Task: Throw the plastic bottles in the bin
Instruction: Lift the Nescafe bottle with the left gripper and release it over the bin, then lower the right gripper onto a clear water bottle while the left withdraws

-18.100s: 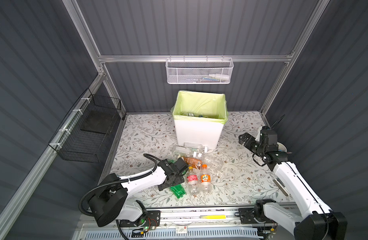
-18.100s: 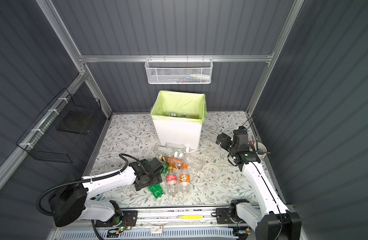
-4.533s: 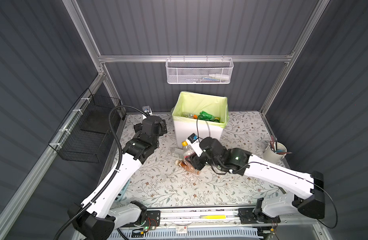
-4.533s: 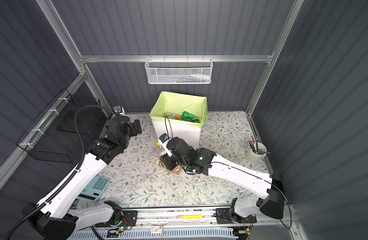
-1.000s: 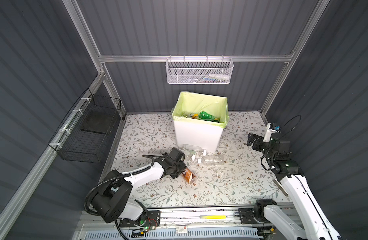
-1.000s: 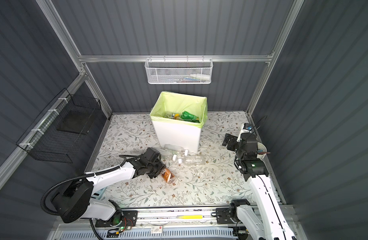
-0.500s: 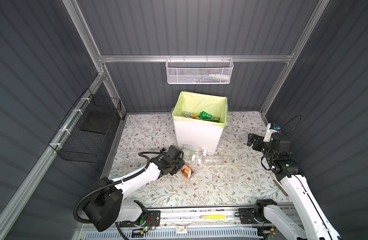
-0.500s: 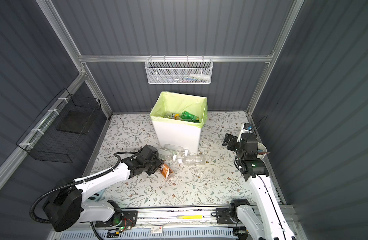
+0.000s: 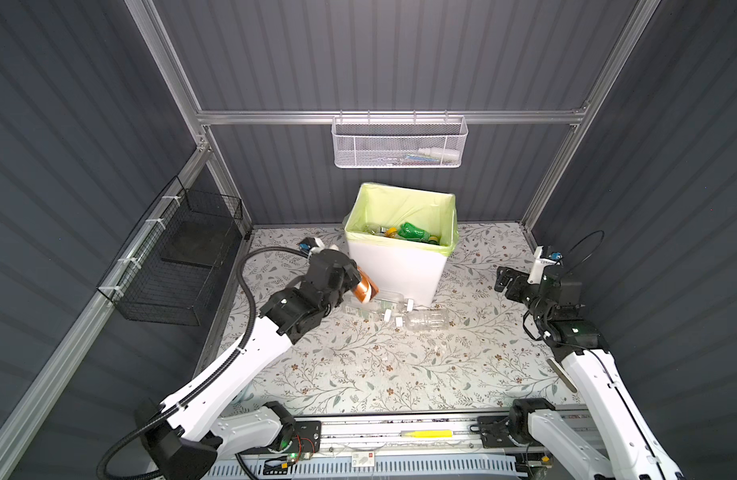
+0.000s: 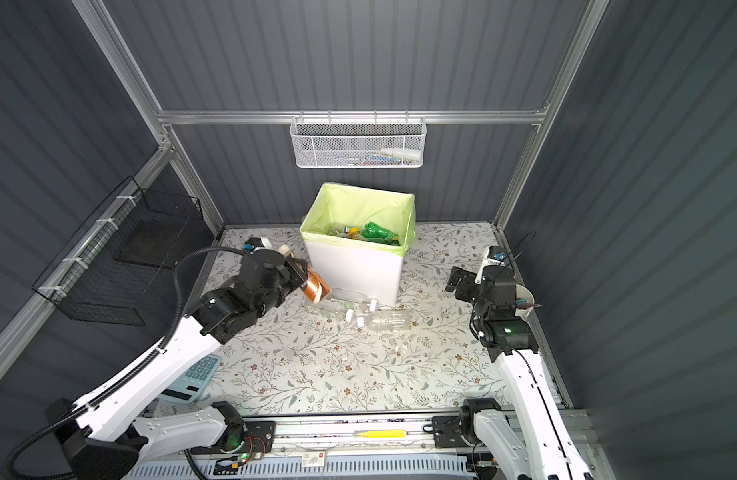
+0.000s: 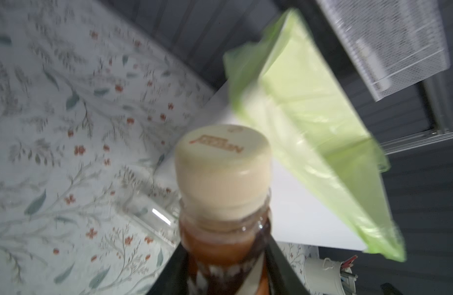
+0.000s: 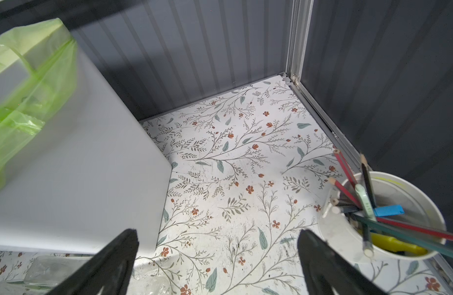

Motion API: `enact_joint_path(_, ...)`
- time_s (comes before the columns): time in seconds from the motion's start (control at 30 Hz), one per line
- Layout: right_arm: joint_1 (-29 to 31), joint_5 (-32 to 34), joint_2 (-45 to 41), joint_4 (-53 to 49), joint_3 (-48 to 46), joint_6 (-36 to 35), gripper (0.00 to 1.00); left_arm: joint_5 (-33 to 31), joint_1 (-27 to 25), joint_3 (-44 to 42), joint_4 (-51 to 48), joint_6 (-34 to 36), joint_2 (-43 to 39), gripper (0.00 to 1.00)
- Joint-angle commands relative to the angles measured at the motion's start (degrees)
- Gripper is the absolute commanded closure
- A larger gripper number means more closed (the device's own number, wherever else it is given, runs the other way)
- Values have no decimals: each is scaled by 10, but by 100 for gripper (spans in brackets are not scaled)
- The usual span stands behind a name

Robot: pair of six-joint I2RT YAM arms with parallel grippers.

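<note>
Now we are watching the left gripper (image 9: 352,282), clamped on the brown-labelled bottle (image 9: 364,291), holding it clear of the floral mat (image 9: 379,365) beside the bin (image 9: 400,266); 1 second earlier it was down on the mat. The right gripper (image 12: 217,240) is staying spread wide, gripping nothing. Blur is smearing the left wrist view, its edge cutting off the bottle's base. 3 clear bottles (image 9: 425,320) are lying at the bin's foot, a cup of pens (image 12: 409,191) standing near the right gripper.
</note>
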Motion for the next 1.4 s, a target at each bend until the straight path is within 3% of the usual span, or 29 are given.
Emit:
enact_joint_path(0.0,-3,3,-3,11,20,2,1,-101,-4,120,40,209,3,71)
enact_joint_path(0.1,-4,2,-7,13,22,6,1,-92,-4,192,142,339,38,71)
enact_joint_path(0.23,-3,-1,-16,11,19,11,1,-38,-4,290,178,409,137,66)
enact_joint_path(0.33,-3,-18,-16,13,10,28,1,36,-3,367,97,386,257,60)
enact_joint_path(0.4,-4,-45,-9,20,0,52,1,110,-3,435,10,364,351,49)
enact_joint_path(0.47,-3,-58,-2,21,-2,70,1,122,-4,526,-81,363,424,34)
enact_joint_path(0.53,-2,-52,-3,15,0,78,1,99,-7,584,-110,385,434,21)
enact_joint_path(0.6,-2,-37,-13,18,-3,80,1,76,-12,539,-34,422,377,0)
enact_joint_path(0.7,-3,-24,-23,19,-7,93,1,53,-14,395,117,443,262,0)
enact_joint_path(0.8,-3,-28,-28,15,-14,132,1,36,-14,285,181,443,185,0)
enact_joint_path(0.93,-2,-57,-32,5,-41,229,1,3,-14,192,188,435,131,0)
enact_joint_path(1.1,23,-111,-25,37,-125,408,1,-63,-14,98,179,431,79,0)
enact_joint_path(1.23,100,-97,-3,109,-201,550,1,-126,-13,61,137,422,61,0)
enact_joint_path(1.37,195,-55,54,169,-220,645,1,-173,-11,6,101,399,41,0)
